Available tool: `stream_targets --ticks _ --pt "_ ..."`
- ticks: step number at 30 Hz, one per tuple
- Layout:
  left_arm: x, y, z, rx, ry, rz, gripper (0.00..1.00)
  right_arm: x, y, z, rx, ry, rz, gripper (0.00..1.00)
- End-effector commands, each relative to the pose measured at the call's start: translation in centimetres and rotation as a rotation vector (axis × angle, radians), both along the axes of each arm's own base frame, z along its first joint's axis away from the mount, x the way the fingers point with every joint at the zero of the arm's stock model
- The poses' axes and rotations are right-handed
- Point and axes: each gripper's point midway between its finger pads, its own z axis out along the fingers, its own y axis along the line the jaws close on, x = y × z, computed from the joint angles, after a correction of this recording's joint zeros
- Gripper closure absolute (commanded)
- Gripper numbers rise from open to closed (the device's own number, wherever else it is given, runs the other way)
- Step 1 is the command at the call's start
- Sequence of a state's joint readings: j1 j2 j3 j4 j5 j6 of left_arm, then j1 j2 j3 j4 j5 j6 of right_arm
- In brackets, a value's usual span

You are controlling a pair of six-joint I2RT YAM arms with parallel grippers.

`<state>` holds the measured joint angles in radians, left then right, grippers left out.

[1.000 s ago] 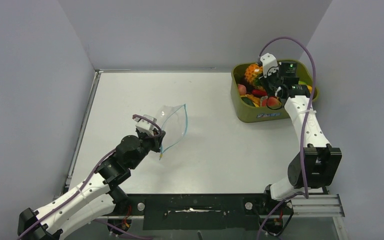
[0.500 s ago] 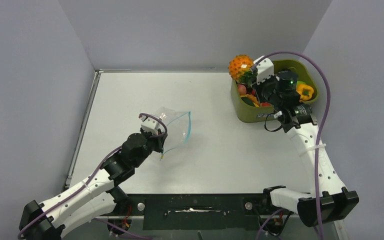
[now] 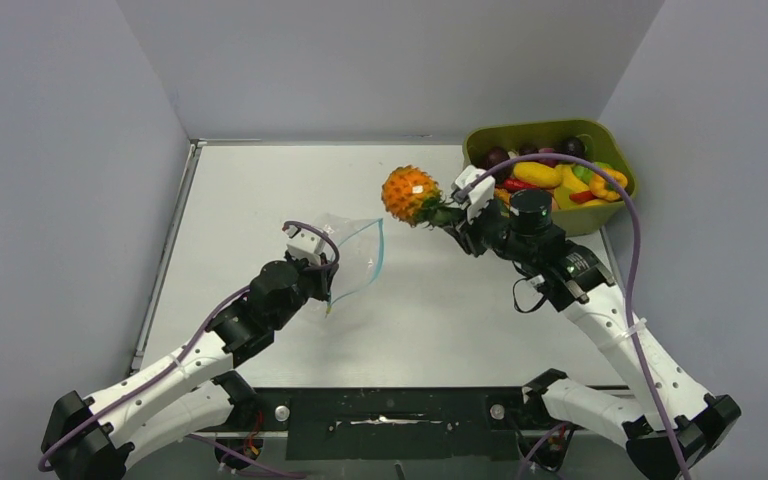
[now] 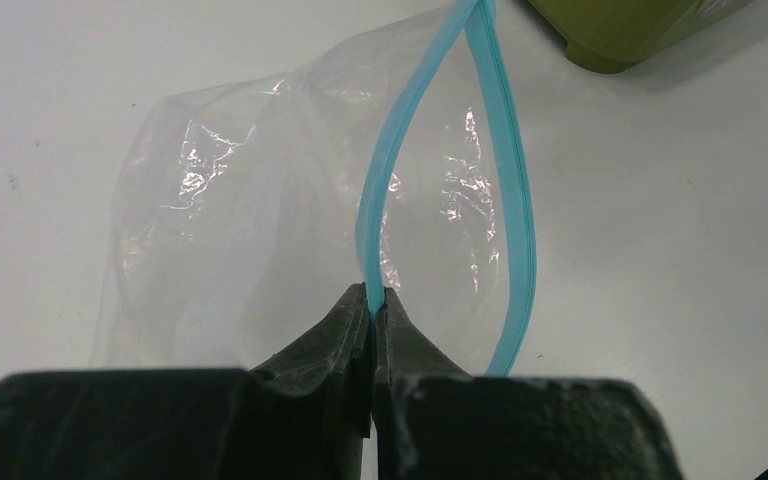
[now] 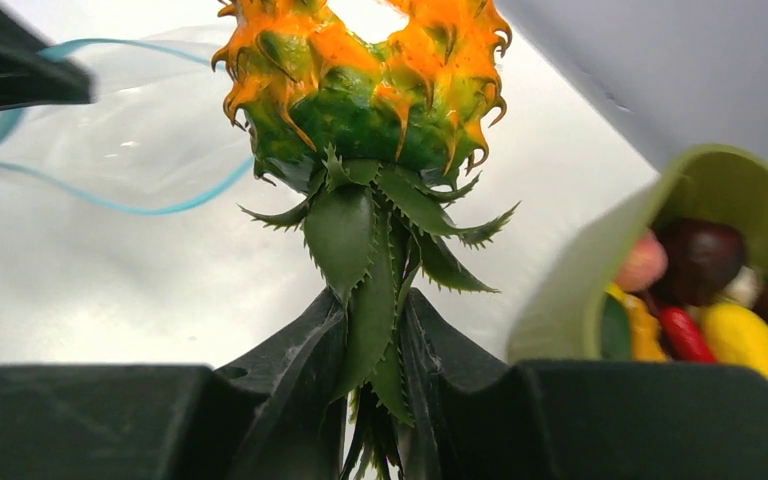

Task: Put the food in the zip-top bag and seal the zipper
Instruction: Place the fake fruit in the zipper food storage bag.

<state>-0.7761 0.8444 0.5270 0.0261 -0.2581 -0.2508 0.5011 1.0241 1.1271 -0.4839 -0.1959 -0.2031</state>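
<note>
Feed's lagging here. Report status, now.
Left gripper shut on zipper, bag mouth open. Right gripper shut on pineapple crown, between tub and bag. Nothing blocking the mouth.

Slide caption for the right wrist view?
Right gripper pinches the toy pineapple by its green crown, open clear bag ahead, green tub at right.

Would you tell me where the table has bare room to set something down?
Bare table lies beyond the zip-top bag up to the back wall, and in the near middle, between the bag and the right arm. Crowded: the olive-green tub, full of toy food, and the space beside it, where the right gripper holds the pineapple.
</note>
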Motion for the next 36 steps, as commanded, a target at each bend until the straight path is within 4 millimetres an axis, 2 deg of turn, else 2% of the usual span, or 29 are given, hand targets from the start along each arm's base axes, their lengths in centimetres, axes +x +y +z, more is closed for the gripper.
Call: stream_targets --ticks 1,7,11,17,25,30,36 --pt "0.9 -0.5 4.1 -0.081 -0.084 0.011 1.00 -3.1 3.9 1.7 0.132 -0.014 0.138 0.81" --pt "0.6 -0.7 3.8 -0.102 -0.082 -0.004 1.00 -6.4 7.7 -1.2 0.132 0.065 0.264 0.81" --pt "0.4 -0.8 3.8 -0.115 -0.085 -0.012 1.00 -7.4 9.0 -3.4 0.081 0.114 0.293 0.80" --pt "0.2 -0.8 4.0 -0.123 -0.095 -0.020 1.00 -7.1 8.6 -6.4 -0.015 0.173 0.249 0.80" --pt "0.3 -1.0 4.1 -0.124 -0.108 -0.034 1.00 -6.3 7.4 -8.6 -0.106 0.227 0.168 0.80" --pt "0.0 -1.9 4.3 -0.122 -0.122 -0.088 1.00 -6.0 7.8 -9.0 -0.123 0.260 0.145 0.80" --pt "-0.5 -3.0 4.3 -0.106 -0.143 -0.174 1.00 -5.8 9.6 -8.8 -0.076 0.307 0.141 0.79"
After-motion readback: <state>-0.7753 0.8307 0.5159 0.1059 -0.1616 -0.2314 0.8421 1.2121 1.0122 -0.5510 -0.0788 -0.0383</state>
